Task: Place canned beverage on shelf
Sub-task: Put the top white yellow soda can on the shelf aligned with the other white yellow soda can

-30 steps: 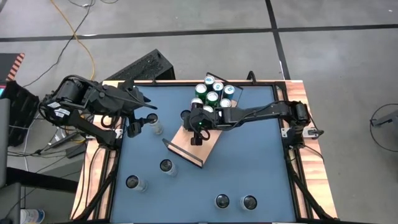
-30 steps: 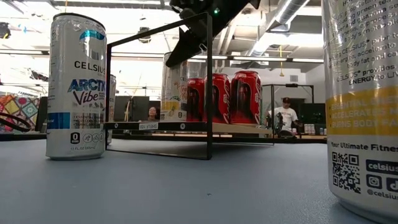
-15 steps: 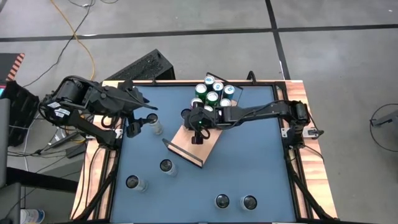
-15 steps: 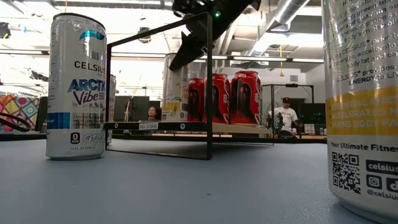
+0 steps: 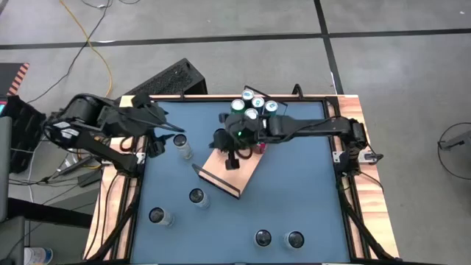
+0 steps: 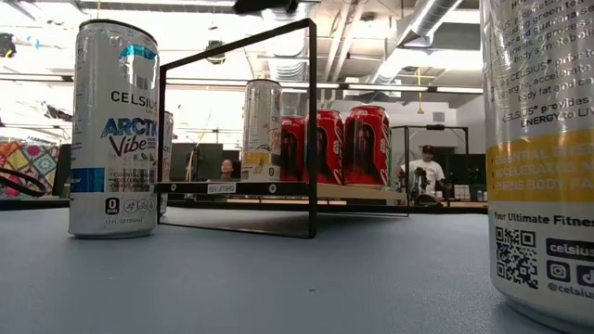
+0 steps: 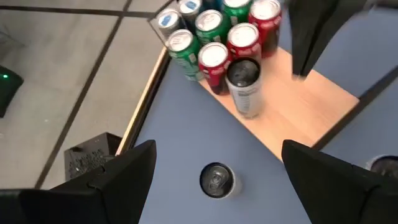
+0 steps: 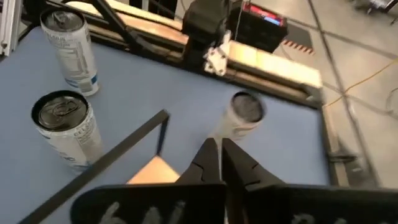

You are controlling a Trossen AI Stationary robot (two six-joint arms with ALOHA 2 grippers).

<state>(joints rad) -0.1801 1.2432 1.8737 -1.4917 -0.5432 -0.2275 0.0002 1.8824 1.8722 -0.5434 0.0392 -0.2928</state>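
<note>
The shelf (image 5: 244,177) is a light-wood board with a black wire rail (image 6: 311,130), lying slantwise mid-table. A white can (image 7: 244,86) stands upright on the board next to a cluster of red and green cans (image 5: 254,109); it also shows in the low view (image 6: 262,130). My right gripper (image 5: 232,158) hangs above the board's middle, shut and empty, as its wrist view (image 8: 219,152) shows. My left gripper (image 5: 166,140) is open at the table's left. A loose can (image 7: 216,179) stands on the table ahead of it, between the lines of its fingers, untouched.
Several loose cans stand on the blue table: one by my left gripper (image 5: 182,146), two at the near left (image 5: 196,196) (image 5: 157,216), two at the near edge (image 5: 263,238) (image 5: 295,239). The near half of the board is bare. People sit in the room behind.
My right gripper has gone up, away from the white can, and has left the top of the low view. The can stays upright on the shelf where it was.
</note>
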